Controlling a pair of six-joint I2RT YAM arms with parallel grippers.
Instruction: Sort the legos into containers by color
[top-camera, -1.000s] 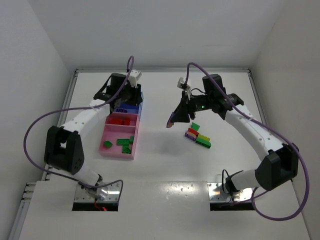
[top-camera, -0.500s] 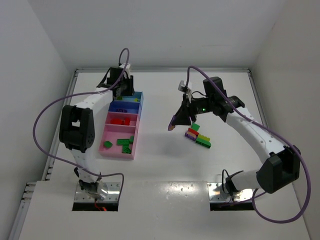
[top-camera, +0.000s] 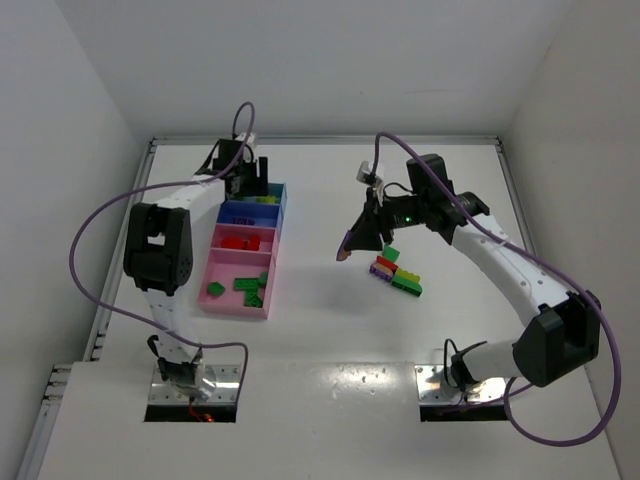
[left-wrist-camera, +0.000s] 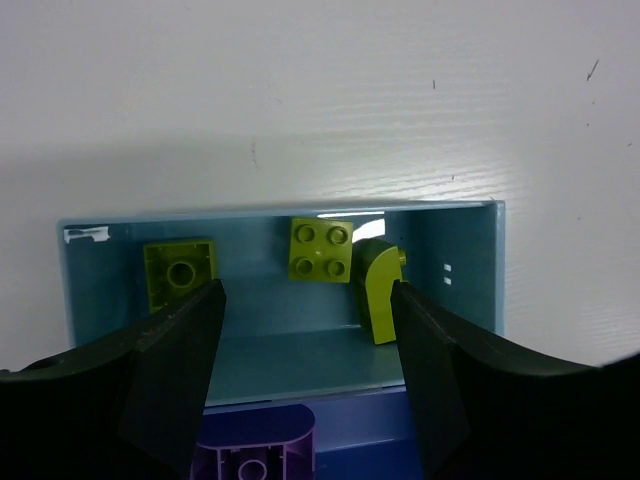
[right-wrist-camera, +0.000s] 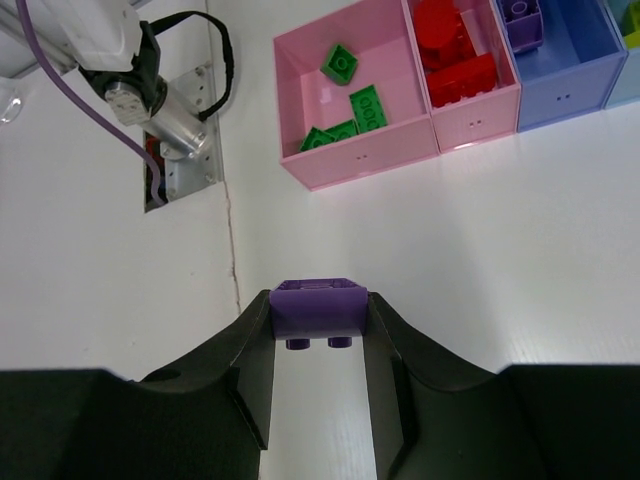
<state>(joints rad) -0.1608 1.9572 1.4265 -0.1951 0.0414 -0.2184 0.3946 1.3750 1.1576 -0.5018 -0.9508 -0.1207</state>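
The right tool (right-wrist-camera: 318, 322) is clenched on one purple lego (right-wrist-camera: 318, 300) held well above the desk (right-wrist-camera: 500, 250), while the left tool (left-wrist-camera: 305, 300), spread wide and empty, hangs over the pale-blue end tray (left-wrist-camera: 460, 260) of the four joined containers (right-wrist-camera: 370, 160), where three lime legos (left-wrist-camera: 320, 250) lie.
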